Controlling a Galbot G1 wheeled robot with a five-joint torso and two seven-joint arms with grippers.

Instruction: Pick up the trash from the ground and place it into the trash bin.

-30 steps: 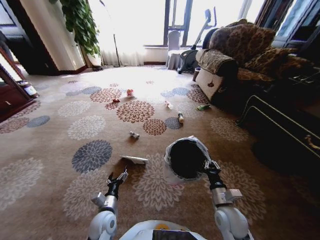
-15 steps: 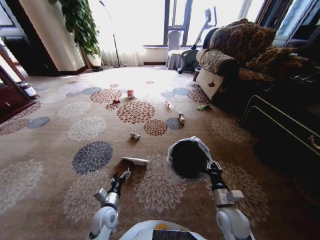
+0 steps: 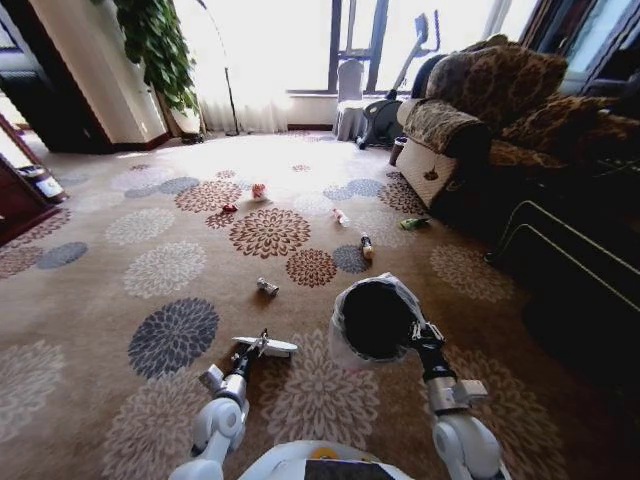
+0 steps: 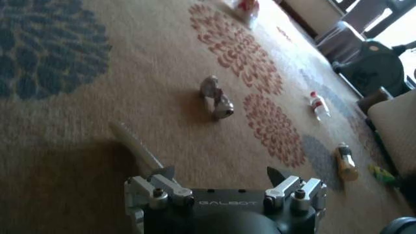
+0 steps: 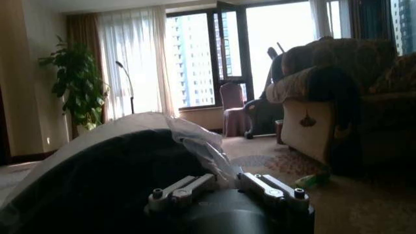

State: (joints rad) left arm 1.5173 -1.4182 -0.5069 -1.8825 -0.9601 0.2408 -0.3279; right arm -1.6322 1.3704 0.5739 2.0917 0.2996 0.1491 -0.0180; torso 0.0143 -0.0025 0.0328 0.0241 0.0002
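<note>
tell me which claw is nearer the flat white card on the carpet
Left. The left claw hangs open just at the flat white card; the right claw is off to the side, shut on the trash bin.

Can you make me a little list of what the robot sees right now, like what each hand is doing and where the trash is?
left gripper: open, low over the carpet, by the flat white card
right gripper: shut on the trash bin, held up off the floor
small can: lying on the carpet beyond the card
clear bottles: farther out on the carpet
green packet: near the sofa
</note>
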